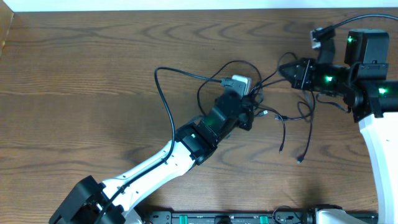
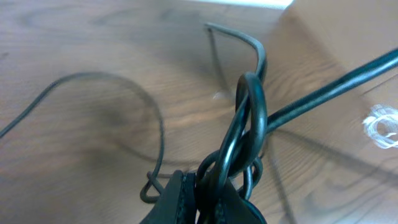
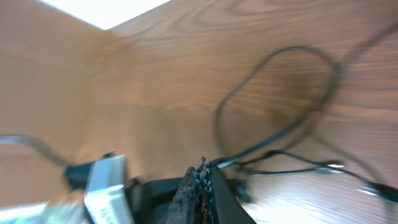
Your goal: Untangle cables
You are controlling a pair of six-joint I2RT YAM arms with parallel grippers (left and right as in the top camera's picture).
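Left fingers (image 2: 177,202) clamped on twisted black loops of the cables (image 2: 249,124), bundle held right of centre above the tabletop (image 1: 93,74). Right fingers (image 3: 196,190) pinched shut, seemingly on 1 thin strand. Looks like the pull-apart step; next, separate gently.

The left gripper (image 2: 200,200) is clamped on 2 or perhaps 3 looped black cable strands (image 2: 250,118) rising above the wooden table (image 2: 93,37); another thin black cable (image 2: 93,75) curves at left.
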